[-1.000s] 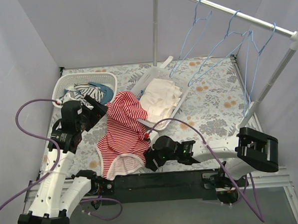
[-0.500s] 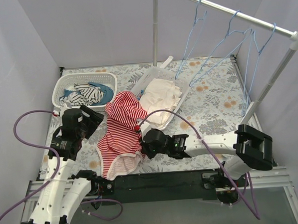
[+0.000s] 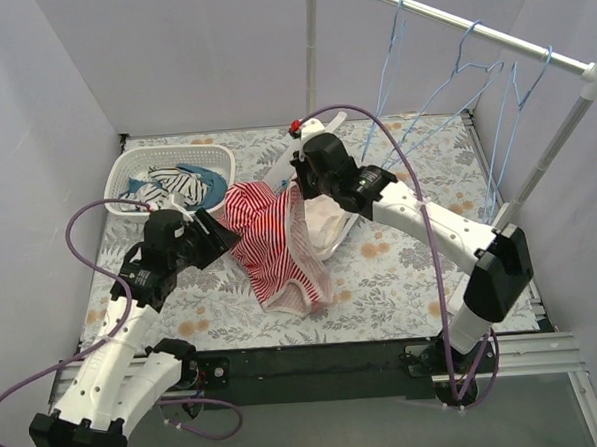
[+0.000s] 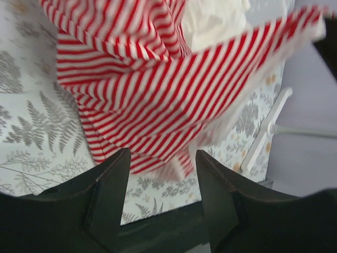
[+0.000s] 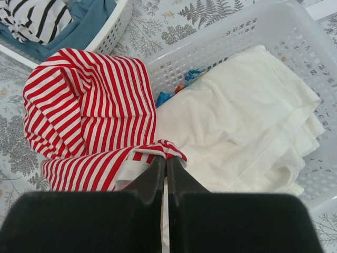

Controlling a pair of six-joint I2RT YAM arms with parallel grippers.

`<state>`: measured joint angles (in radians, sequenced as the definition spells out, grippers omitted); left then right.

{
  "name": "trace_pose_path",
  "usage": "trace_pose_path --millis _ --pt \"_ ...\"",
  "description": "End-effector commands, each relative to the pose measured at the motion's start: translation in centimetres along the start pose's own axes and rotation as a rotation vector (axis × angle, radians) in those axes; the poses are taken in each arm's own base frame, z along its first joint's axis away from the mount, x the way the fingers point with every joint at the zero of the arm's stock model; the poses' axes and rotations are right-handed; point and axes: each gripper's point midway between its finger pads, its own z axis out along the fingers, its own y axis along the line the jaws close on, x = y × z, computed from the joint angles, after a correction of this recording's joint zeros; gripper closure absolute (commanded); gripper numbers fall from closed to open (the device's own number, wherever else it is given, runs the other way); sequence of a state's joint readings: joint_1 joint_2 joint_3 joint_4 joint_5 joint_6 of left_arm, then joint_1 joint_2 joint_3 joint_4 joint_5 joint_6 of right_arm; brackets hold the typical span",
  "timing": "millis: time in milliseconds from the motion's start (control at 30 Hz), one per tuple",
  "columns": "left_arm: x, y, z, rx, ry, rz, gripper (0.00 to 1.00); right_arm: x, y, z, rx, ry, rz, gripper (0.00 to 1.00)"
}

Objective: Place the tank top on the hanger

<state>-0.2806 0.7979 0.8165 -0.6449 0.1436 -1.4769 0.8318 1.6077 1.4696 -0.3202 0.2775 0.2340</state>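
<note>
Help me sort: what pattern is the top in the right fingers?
Tank top: thin red-and-white stripes, clearest in the right wrist view.

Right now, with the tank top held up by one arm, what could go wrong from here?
1. The right gripper pinches only a thin fold of the tank top; it may slip free.
2. The left gripper is open, so the garment hangs bunched, hard to thread onto a hanger.
3. It could snag the basket beside it.
</note>
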Motion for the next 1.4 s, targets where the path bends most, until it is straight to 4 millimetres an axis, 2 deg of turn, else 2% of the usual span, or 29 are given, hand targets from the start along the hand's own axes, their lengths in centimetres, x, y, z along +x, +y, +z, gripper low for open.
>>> trace_pose_path --millis 0,67,100,167,200,267,300,333,400,433,467,500,633,667,767,900,1000,1100,1167,1200,1267,1333,1367 --pt "5.7 -0.9 1.2 -0.010 0.128 0.067 0.48 -1.6 -0.2 1.5 -0.015 0.051 -0.046 0.99" --pt "7.8 -1.3 1.7 -0.042 0.158 0.066 0.48 -1.4 -0.1 2.3 -0.035 0.067 -0.046 0.99" --pt "9.8 -1.3 1.8 -0.066 0.179 0.118 0.48 -1.5 -0.2 2.4 -0.036 0.066 -0.041 0.99" --pt "11.6 -1.5 2.0 -0.099 0.188 0.114 0.47 -1.4 -0.1 2.5 -0.044 0.068 -0.037 0.99" --pt "13.6 -2.0 1.5 -0.089 0.223 0.142 0.46 -1.3 -0.1 2.4 -0.045 0.071 -0.035 0.99" --pt "15.1 -2.1 2.3 -0.132 0.207 0.126 0.43 -0.9 0.0 2.3 -0.052 0.079 -0.027 0.99" --pt "16.8 -2.6 2.1 -0.128 0.224 0.147 0.43 -0.6 0.0 2.2 -0.053 0.085 -0.027 0.99" --pt "17.5 -2.0 2.9 -0.172 0.200 0.159 0.43 -0.4 -0.1 2.0 -0.053 0.089 -0.022 0.99" --pt "19.3 -2.9 3.4 -0.183 0.199 0.107 0.43 0.2 -0.1 1.9 -0.052 0.098 -0.013 0.99" --pt "19.5 -2.9 3.9 -0.200 0.169 0.088 0.43 -0.1 -0.1 1.4 -0.054 0.088 -0.008 0.99" --pt "20.5 -2.5 4.8 -0.232 0.163 0.081 0.43 0.6 -0.3 1.4 -0.054 0.099 -0.008 0.99" --pt "20.9 -3.5 5.4 -0.197 0.156 0.066 0.44 0.8 -0.3 1.2 -0.053 0.099 -0.001 0.99" --pt "21.8 -5.2 7.8 -0.120 0.108 0.060 0.44 1.0 -0.5 0.1 -0.055 0.091 0.010 0.99" --pt "22.0 -6.2 8.5 -0.077 0.099 0.047 0.43 1.3 -0.7 0.1 -0.051 0.096 0.011 0.99" --pt "22.6 -6.9 9.5 -0.043 0.097 0.060 0.43 1.1 -0.8 -0.5 -0.046 0.085 0.012 0.99" --pt "24.2 -5.4 10.9 -0.073 0.113 0.062 0.45 1.1 -1.0 -0.9 -0.040 0.081 0.012 0.99" --pt "24.7 -4.7 11.2 -0.086 0.120 0.051 0.49 1.0 -1.1 -1.2 -0.038 0.074 0.012 0.99" --pt "24.8 -4.5 11.1 -0.087 0.114 0.054 0.60 1.0 -1.3 -1.4 -0.033 0.072 0.013 0.99" --pt "24.1 -4.7 10.9 -0.080 0.087 0.056 0.70 1.1 -1.4 -1.4 -0.028 0.072 0.013 0.99" --pt "23.7 -4.8 10.8 -0.081 0.075 0.056 0.84 1.0 -1.4 -1.5 -0.027 0.069 0.015 0.99" --pt "21.8 -4.6 9.8 -0.105 0.021 0.062 0.98 0.9 -1.5 -1.8 -0.024 0.062 0.014 0.99" --pt "19.6 -5.4 8.3 -0.100 -0.024 0.047 1.00 0.3 -1.7 -2.5 -0.020 0.042 0.017 0.99" --pt "17.2 -5.8 6.2 -0.086 -0.068 0.033 1.00 0.0 -1.6 -2.8 -0.023 0.032 0.018 0.99"
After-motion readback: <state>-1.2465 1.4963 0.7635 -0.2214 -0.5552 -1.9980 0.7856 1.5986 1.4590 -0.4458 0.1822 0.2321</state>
